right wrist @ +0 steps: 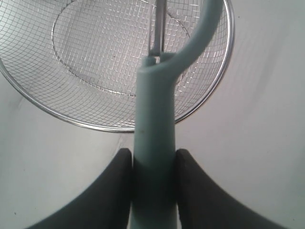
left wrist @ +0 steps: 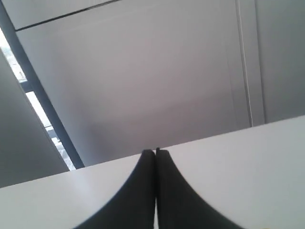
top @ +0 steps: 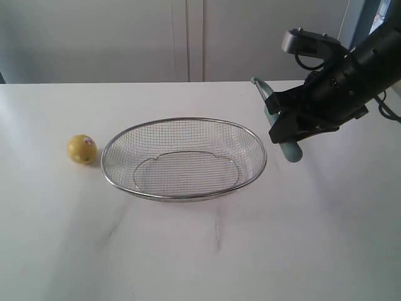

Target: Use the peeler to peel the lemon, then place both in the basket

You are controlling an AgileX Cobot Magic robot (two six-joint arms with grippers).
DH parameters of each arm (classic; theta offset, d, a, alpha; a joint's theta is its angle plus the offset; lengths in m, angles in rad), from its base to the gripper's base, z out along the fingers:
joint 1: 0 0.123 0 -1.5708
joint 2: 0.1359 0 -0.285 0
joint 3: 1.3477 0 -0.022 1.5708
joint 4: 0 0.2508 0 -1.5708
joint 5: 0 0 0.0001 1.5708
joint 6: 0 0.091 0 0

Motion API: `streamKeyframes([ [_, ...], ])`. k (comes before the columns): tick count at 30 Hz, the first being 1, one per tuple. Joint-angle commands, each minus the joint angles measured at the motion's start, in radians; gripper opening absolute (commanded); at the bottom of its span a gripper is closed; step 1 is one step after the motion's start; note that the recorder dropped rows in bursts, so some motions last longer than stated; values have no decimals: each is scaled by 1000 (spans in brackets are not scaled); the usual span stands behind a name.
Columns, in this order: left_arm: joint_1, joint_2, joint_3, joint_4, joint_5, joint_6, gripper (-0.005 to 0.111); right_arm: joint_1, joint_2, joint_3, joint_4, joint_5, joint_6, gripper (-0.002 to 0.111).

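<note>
The yellow lemon [top: 82,149] with its small red-and-white sticker rests on the white table, just left of the wire-mesh basket [top: 111,175]. My right gripper [top: 283,124] is shut on the teal-grey peeler [top: 276,119], held in the air just right of the basket's right rim. In the right wrist view the peeler handle [right wrist: 153,143] is pinched between both black fingers [right wrist: 198,191], its head reaching over the basket [right wrist: 217,90]. My left gripper [left wrist: 156,152] is shut on nothing above the table; it is outside the exterior view.
The white table [top: 207,251] stretches around the basket, with a grey wall and cabinet panels [top: 188,37] behind. The right arm's black body [top: 351,75] hangs over the table's right rear corner.
</note>
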Motion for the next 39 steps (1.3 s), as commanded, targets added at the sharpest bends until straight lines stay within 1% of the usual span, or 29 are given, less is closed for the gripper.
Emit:
streamKeyframes([
  [1, -5, 96, -51, 146, -2, -8, 0, -3, -10, 3, 6, -3, -12, 0],
  [3, -5, 127, -79, 185, 44, -27, 0, -3, -10, 3, 6, -3, -12, 0],
  [5, -5, 158, -120, 192, 146, -56, 0, -3, -10, 3, 6, -3, -12, 0],
  [7, -5, 182, -183, 192, 299, -101, 0, -3, -10, 3, 6, -3, -12, 0],
  [8, -5, 195, -219, 192, 408, -124, 0, -3, -10, 3, 6, -3, -12, 0],
  [9, -5, 207, -258, 192, 474, -135, 0, -3, -10, 3, 6, -3, -12, 0],
  [12, -5, 241, -376, 192, 731, -148, 0, -3, -10, 3, 6, -3, -12, 0],
  [15, -23, 272, -481, 185, 952, -148, 0, -3, -10, 3, 6, -3, -12, 0],
  [16, -31, 282, -502, 180, 1005, -148, 0, -3, -10, 3, 6, -3, -12, 0],
  [19, -73, 322, -594, 115, 1171, -95, 0, -3, -10, 3, 6, -3, -12, 0],
  [20, -93, 342, -626, 61, 1226, -48, 0, -3, -10, 3, 6, -3, -12, 0],
  [23, -131, 398, -699, -20, 1344, 30, 0, -3, -10, 3, 6, -3, -12, 0],
  [26, -145, 456, -760, -46, 1411, 57, 0, -3, -10, 3, 6, -3, -12, 0],
  [27, -145, 487, -789, -48, 1424, 55, 0, -3, -10, 3, 6, -3, -12, 0],
  [29, -145, 520, -805, -48, 1426, 53, 0, -3, -10, 3, 6, -3, -12, 0],
  [35, -145, 586, -809, -50, 1353, 40, 0, -3, -10, 3, 6, -3, -12, 0],
  [39, -145, 636, -809, -50, 1310, 94, 0, -3, -10, 3, 6, -3, -12, 0],
])
